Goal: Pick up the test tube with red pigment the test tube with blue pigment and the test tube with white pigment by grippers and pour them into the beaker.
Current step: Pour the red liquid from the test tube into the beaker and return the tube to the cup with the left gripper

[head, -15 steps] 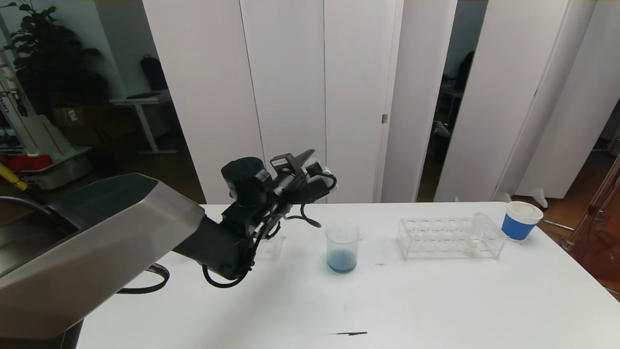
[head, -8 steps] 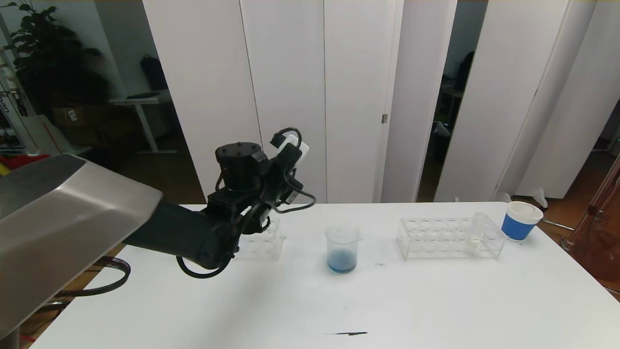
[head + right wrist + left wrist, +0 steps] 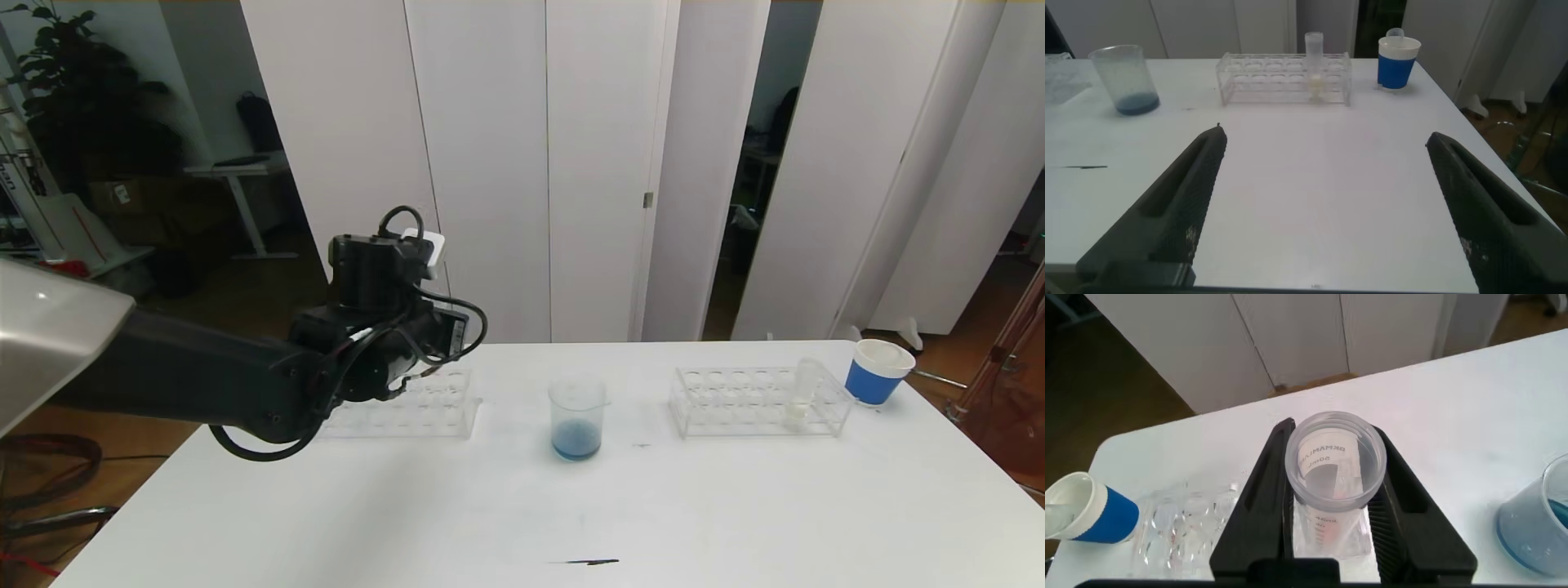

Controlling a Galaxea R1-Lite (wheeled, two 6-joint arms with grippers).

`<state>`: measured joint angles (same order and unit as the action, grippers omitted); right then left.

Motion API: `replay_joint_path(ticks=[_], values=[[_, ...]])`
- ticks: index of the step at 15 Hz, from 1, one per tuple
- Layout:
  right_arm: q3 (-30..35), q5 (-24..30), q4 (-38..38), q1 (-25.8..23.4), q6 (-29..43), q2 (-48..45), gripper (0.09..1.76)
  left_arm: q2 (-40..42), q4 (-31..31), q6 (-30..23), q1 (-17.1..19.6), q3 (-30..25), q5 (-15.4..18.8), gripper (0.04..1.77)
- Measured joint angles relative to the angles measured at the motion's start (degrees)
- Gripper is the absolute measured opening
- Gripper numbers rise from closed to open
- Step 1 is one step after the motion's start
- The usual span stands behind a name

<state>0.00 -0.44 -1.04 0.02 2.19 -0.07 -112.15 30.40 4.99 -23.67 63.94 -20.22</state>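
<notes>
A: Gripping a clear tube [image 3: 1335, 461], your left gripper [image 3: 1333, 441] is clamped on it by the left rack [image 3: 433, 404].

B: Your beaker [image 3: 578, 412] stands mid-table [image 3: 735, 506], blue pigment in its bottom. The white tube [image 3: 804, 390] is upright in the right rack [image 3: 727, 402]. Your right gripper [image 3: 1327, 137] hangs low over the table, fingers spread wide, holding nothing.

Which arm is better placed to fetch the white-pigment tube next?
Right: its open right gripper faces the test tube with white pigment; the left gripper is shut on an empty tube.
</notes>
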Motion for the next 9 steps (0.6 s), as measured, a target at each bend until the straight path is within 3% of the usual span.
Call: replay_joint_path(ticks=[3,9], values=[[0.00,0.00,0.02,0.00,0.01,0.00,1.75,3.30,-4.28,-4.83,1.07,-2.32,0.02,0.60],[0.00,0.00,0.00,0.00,0.04,0.00,1.75,6.61,-3.18,-4.91,6.47,-6.80,0.63,0.60]])
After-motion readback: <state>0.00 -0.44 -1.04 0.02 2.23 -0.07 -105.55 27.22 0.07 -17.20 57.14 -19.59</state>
